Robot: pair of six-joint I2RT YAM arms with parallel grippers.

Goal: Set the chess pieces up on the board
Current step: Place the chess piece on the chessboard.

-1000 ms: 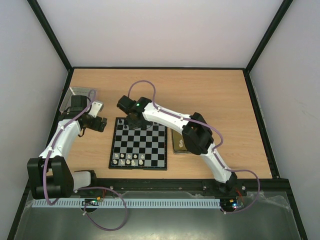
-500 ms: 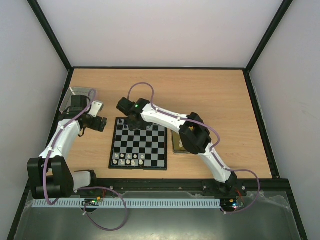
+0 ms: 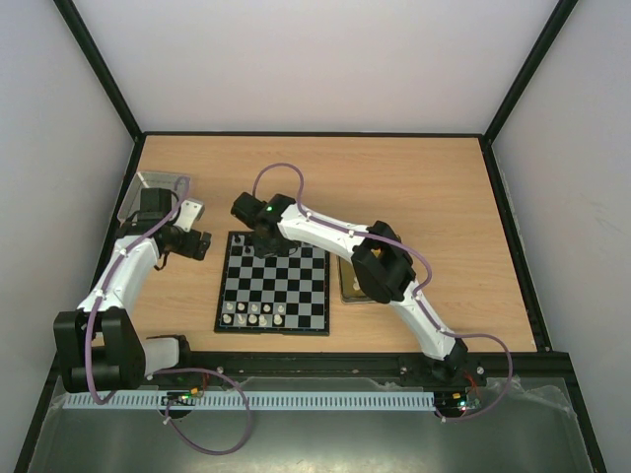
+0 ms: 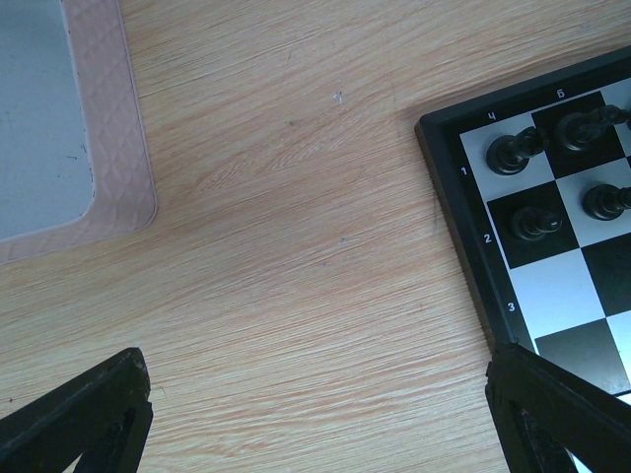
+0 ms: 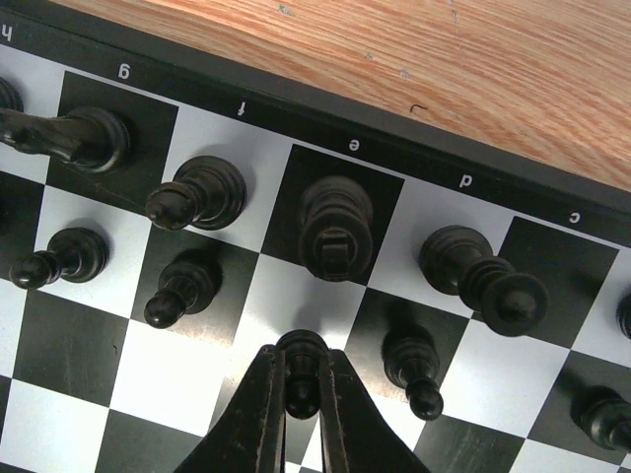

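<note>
The board (image 3: 286,287) lies at the table's front, left of the middle, with white chess pieces (image 3: 253,313) on its near rows and black ones (image 3: 240,241) along its far rows. My right gripper (image 3: 264,246) hangs over the far rows, shut on a black pawn (image 5: 302,367). Held between the fingertips (image 5: 302,389), the pawn stands on a light square just in front of the black king (image 5: 335,229). Black pawns (image 5: 177,291) stand on either side of it. My left gripper (image 3: 197,243) is open above bare table beside the board's far left corner (image 4: 444,148), its fingers (image 4: 89,414) holding nothing.
A silver-grey open bin lies at the far left by the wall, and its corner (image 4: 59,128) shows in the left wrist view. A gold tray (image 3: 349,284) sits right of the board, mostly under the right arm. Black frame rails edge the table.
The right gripper has come down slightly over the board's far rows. The left arm has not moved.
</note>
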